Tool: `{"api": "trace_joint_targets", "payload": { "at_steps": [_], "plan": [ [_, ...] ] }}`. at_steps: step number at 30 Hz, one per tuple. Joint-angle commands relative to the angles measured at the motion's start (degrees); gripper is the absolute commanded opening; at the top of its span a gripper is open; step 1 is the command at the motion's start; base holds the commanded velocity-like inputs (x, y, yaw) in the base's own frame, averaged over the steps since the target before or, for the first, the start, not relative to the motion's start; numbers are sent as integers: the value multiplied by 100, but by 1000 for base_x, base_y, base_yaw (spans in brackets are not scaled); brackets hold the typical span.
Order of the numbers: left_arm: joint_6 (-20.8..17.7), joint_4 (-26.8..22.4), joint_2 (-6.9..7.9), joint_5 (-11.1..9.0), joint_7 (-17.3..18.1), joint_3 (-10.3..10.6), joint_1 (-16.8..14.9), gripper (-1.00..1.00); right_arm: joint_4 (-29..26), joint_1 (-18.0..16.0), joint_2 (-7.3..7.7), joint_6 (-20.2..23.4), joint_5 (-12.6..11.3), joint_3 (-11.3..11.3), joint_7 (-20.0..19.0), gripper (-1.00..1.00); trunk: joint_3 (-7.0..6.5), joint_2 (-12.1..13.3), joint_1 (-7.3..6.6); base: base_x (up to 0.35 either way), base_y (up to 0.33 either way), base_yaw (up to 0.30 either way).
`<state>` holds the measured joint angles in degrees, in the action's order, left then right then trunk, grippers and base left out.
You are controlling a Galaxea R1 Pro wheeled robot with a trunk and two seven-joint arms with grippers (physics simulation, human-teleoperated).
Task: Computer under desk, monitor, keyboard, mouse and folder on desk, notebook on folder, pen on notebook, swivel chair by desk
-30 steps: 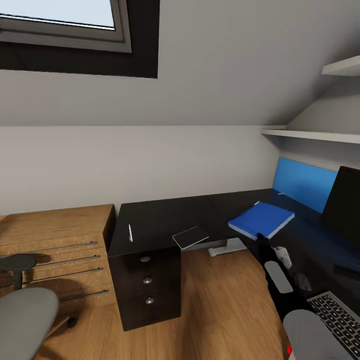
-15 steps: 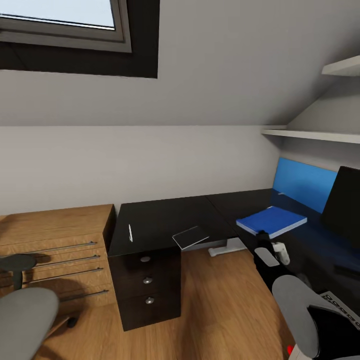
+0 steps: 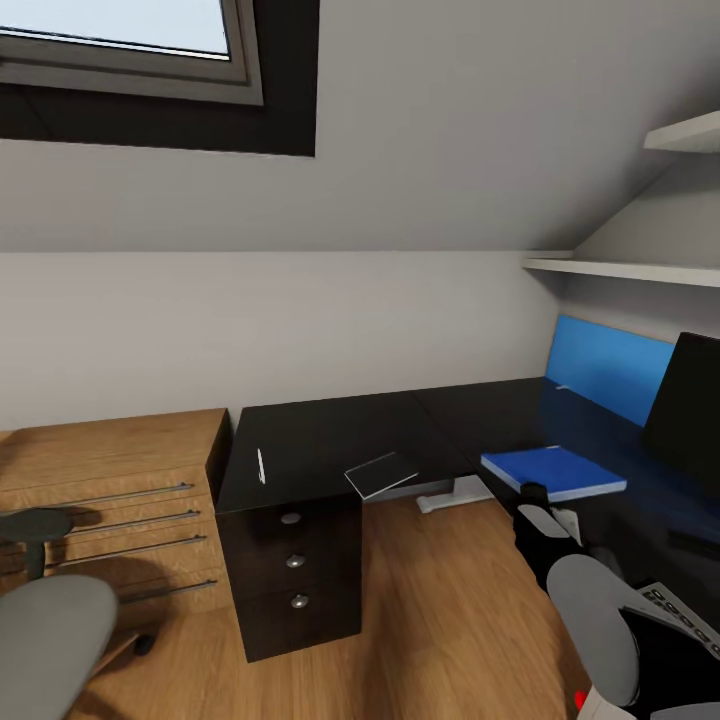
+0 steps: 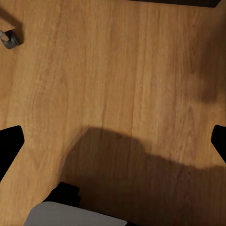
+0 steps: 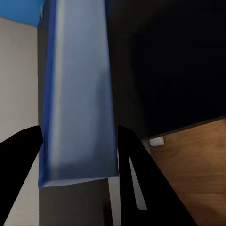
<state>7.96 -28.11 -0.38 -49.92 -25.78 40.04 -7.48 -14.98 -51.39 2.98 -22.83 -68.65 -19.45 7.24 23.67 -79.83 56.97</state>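
Folder's down on the dark surface (image 3: 330,440), right by the monitor (image 3: 688,410)

Right pincer (image 5: 77,155) grips the blue folder (image 3: 552,471) at its near edge. Notebook (image 3: 381,473) hangs off the edge, pen (image 3: 261,465) further left. Left pincer (image 4: 113,141) spread wide over floor.

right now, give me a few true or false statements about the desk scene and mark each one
1. The blue folder is in the right gripper. True.
2. The pen lies on the notebook. False: it lies apart on the dark desk.
3. The notebook overhangs the desk edge. True.
4. The monitor stands on the floor. False: it stands on the desk.
5. The left gripper holds the pen. False: it is open over bare wood floor.
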Motion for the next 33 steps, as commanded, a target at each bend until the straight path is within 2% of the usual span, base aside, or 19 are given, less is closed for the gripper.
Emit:
{"api": "trace_joint_targets", "payload": {
  "at_steps": [1,10,33],
  "plan": [
    [39,-1,4,-59,-33,48,-7,100,-2,-3,1,-15,-56,12,15,-100,6,-4,0,0,0,0],
    [39,-2,3,-56,-33,48,-7,100,4,-3,7,141,-92,-14,21,-100,6,-4,0,0,0,0],
    [39,3,-23,-71,-38,100,-7,100,39,-3,43,156,-96,-23,14,-100,6,-4,0,0,-37,0]
  ]
}}
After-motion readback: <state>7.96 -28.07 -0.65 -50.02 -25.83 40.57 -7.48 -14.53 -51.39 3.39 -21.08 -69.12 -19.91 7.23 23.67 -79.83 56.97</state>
